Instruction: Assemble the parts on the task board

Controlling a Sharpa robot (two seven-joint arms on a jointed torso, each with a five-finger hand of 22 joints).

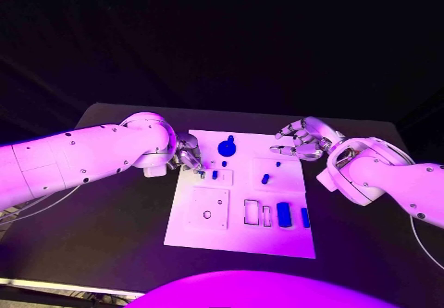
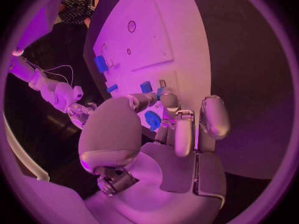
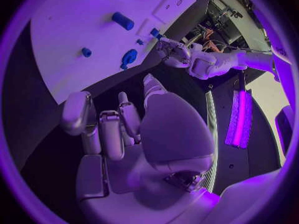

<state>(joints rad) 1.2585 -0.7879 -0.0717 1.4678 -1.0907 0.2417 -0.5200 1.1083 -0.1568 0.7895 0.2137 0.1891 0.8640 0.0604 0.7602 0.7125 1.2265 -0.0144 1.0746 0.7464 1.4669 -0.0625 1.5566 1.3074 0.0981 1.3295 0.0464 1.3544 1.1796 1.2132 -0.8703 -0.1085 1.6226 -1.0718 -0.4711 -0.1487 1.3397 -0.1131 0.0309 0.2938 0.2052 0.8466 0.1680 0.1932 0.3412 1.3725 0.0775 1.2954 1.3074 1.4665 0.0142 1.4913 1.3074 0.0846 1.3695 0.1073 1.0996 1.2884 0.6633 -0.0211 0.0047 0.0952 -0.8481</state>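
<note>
The white task board (image 1: 199, 234) lies in the middle of the table. On it are a round blue knob (image 1: 226, 148), small blue pegs (image 1: 265, 178) and two larger blue pieces (image 1: 284, 214). My left hand (image 1: 188, 154) is bent down over the board's far left edge. Its fingertips (image 2: 168, 99) are close together beside a small blue piece (image 2: 147, 87), and whether they pinch anything is hidden. My right hand (image 1: 301, 141) hovers over the board's far right corner with fingers apart and nothing in them. In the right wrist view the knob (image 3: 129, 58) lies beyond that hand (image 3: 118, 129).
The black table (image 1: 111, 231) surrounds the board on all sides. The board has rectangular recesses (image 1: 251, 212) near its front and a square plate with a small hole (image 1: 208, 208) at its left. Both forearms flank the board.
</note>
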